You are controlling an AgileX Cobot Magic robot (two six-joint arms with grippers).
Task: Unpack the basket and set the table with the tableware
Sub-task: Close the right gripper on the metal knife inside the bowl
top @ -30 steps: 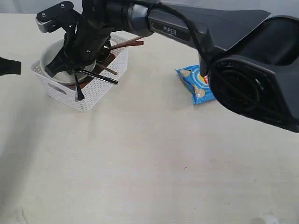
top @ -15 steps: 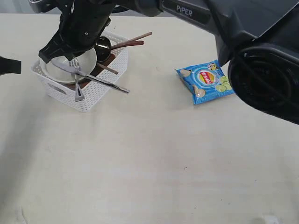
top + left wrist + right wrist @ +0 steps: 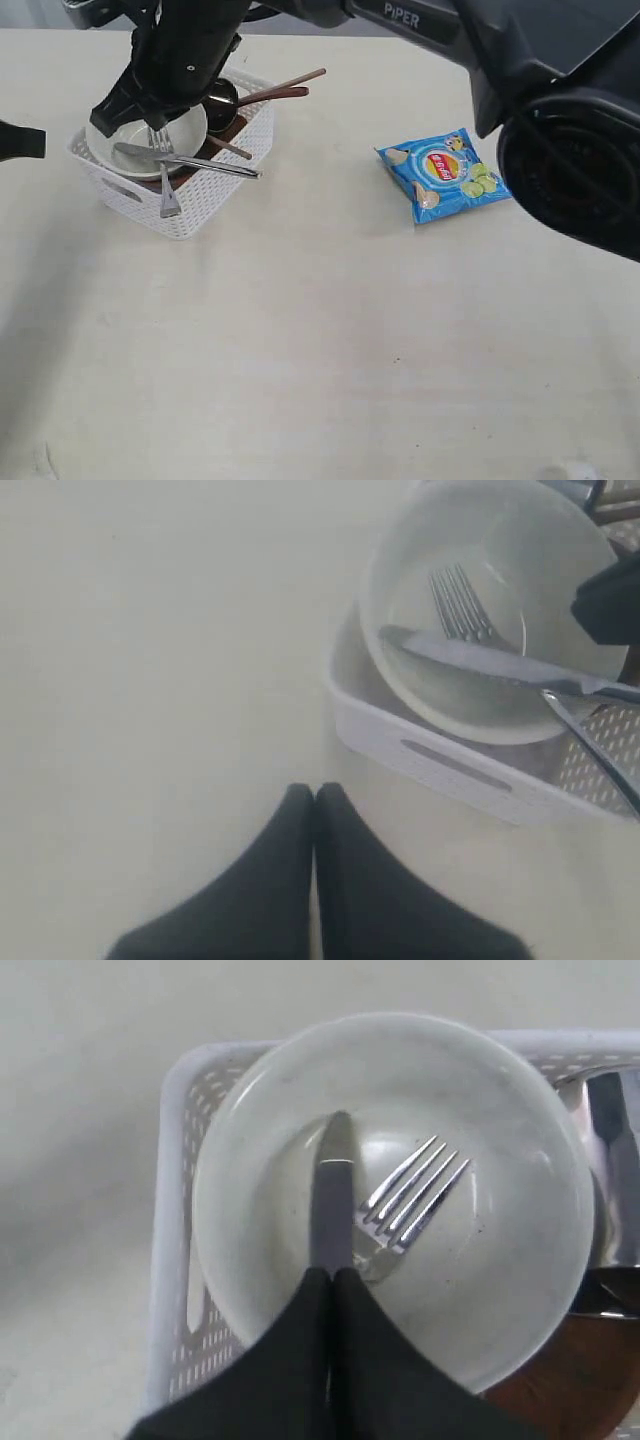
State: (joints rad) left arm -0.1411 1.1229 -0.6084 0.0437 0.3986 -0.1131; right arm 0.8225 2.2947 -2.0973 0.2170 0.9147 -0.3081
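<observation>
Now the right tool [image 3: 331, 1272] hangs over the bowl [image 3: 500, 1160] in the basket [image 3: 190, 215], far left on the tabletop [image 3: 300, 350]; its jaws are pressed together, the knife [image 3: 333, 1200] emerging beneath them, grip uncertain. Meanwhile the left tool [image 3: 314, 792], closed and empty, is just left of the basket.

Exterior view: high, tilted down across large cream-beige flat tabletop [image 3: 300, 350]; white rectangular perforated plastic basket [image 3: 195, 215] sits far left. Left wrist view: low, near, facing the basket's side. Right wrist view: very near, straight down into cream round bowl [image 3: 260, 1160]. All 3 share basket and bowl.
</observation>
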